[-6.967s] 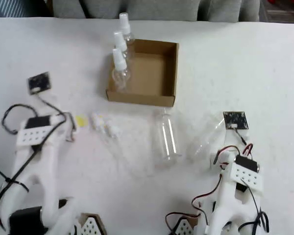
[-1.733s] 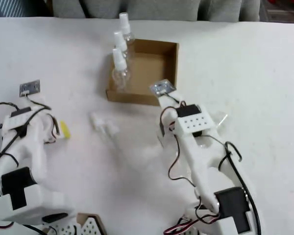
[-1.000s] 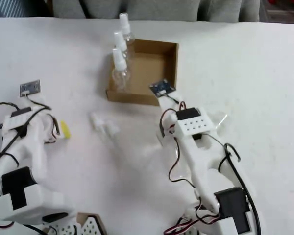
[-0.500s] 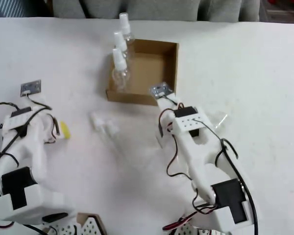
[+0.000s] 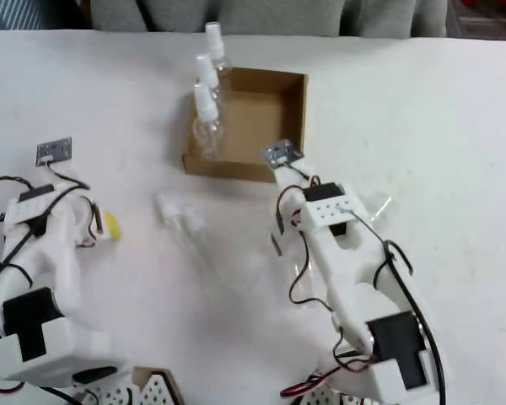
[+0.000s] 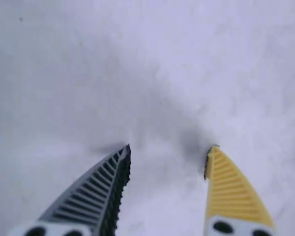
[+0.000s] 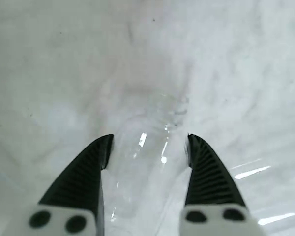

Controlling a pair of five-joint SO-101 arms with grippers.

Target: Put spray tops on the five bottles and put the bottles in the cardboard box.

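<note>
The right arm point(image 5: 354, 278) is being stretched out from the near edge of the table point(image 5: 455, 126) toward the box point(image 5: 244, 166). Its wrist is being bent down, so the right gripper point(image 7: 147, 145) is being pointed at the table just in front of the box. The gripper is being held open. A clear bottle point(image 7: 142, 172) with no top is lying flat between its black fingers point(image 7: 88, 182). One finger is being held on each side of the bottle. It cannot be told if they are touching it.

A second bottle point(image 5: 371, 207) is lying just beside the arm, on its right side. Three bottles point(image 5: 206, 118) with tops on are standing in a row by the box's left wall. It cannot be told if they are inside the box. Two loose spray tops point(image 5: 177, 215) are lying on the table, left of the right gripper.

The left arm point(image 5: 42, 253) is being held folded close at the left side of the table. The left gripper point(image 6: 167, 150) is being pointed down at the table, with its grey and yellow fingers spread wide.
</note>
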